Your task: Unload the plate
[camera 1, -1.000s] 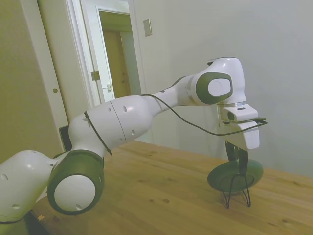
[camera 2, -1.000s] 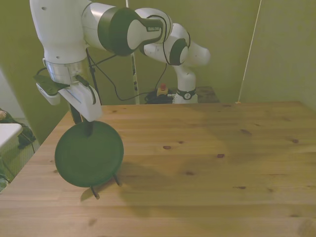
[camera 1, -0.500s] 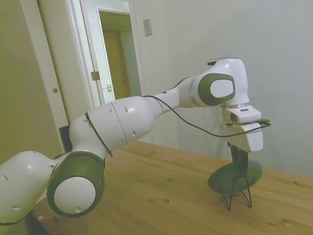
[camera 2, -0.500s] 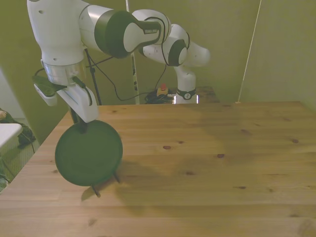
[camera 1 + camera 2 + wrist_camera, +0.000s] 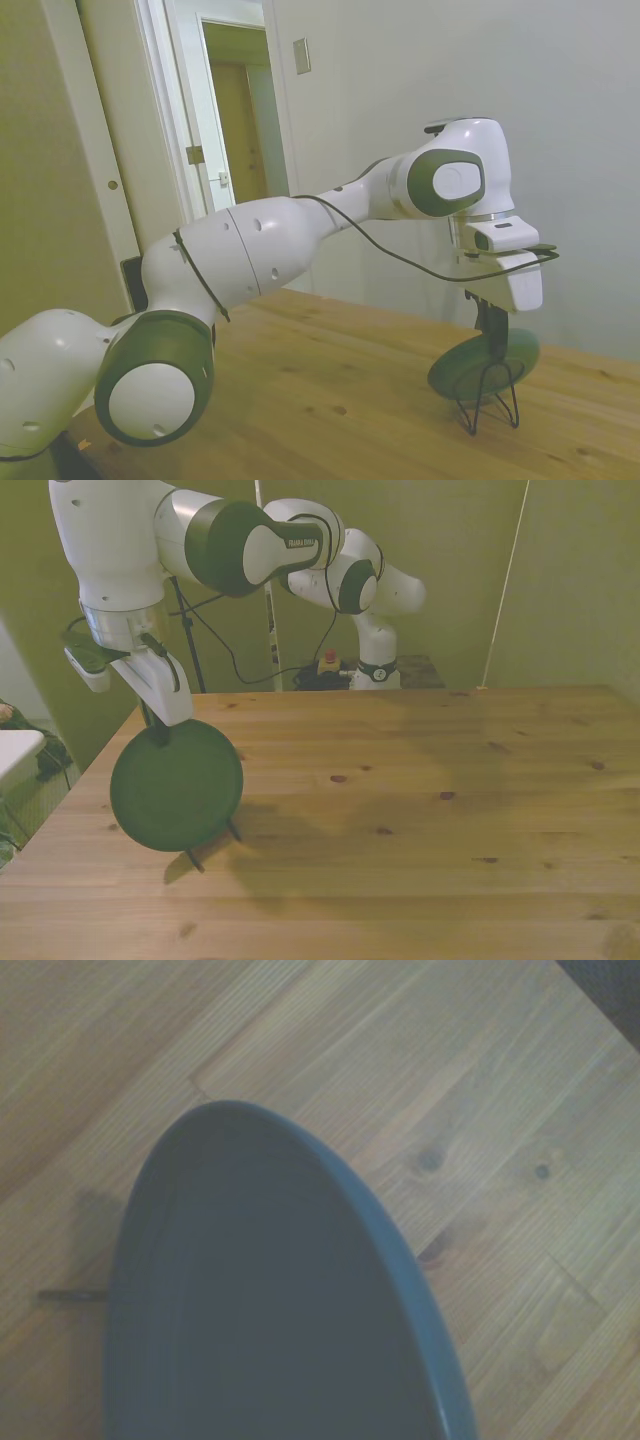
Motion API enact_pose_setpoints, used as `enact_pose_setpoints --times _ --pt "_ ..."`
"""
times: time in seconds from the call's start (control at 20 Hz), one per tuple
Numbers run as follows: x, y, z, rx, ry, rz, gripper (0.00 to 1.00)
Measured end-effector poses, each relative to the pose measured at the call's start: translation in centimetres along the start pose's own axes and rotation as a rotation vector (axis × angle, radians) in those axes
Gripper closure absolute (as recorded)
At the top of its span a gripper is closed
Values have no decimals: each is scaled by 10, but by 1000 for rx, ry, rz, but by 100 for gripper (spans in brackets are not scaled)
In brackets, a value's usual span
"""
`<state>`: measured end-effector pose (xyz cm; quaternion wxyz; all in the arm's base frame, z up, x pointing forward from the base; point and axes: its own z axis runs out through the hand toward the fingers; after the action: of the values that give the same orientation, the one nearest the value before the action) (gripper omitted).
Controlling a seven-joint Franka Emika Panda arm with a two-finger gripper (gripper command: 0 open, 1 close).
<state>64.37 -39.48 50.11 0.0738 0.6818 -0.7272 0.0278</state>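
Plate position: the plate [image 5: 176, 785] is standing on edge in the wire stand [image 5: 487, 395], near the table's [image 5: 420, 800] corner at the front view's left.
Gripper: the gripper [image 5: 158, 732] is pinching the plate's rim at 12 o'clock.
Handling: judged rigid, smooth, breakable; a rim grip is risking swing or slip.

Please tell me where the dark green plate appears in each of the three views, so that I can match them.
Side view: the plate stands on edge at lower right, under the gripper.
Front view: the plate faces the camera at the front view's lower left.
Wrist view: the plate is in the lower middle of the picture, seen from close by.
Shared landmark: the wire stand on the wooden table.
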Motion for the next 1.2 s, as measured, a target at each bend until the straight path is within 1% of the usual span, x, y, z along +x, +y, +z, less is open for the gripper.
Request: enact_pose_setpoints --times 0.35,0.5,0.65,0.8,1.0,1.1,1.2 --pt "2 7 -25 30 22 7 100" --pt "2 12 -44 56 41 9 100" --pt "-4 14 -71 103 67 1 100" --pt "-22 11 -104 187 71 -39 100" --pt "-59 2 -144 331 13 -143 100" --pt "-76 -6 -154 400 -26 -181 100" --pt "-90 -16 -158 460 -65 -210 100"
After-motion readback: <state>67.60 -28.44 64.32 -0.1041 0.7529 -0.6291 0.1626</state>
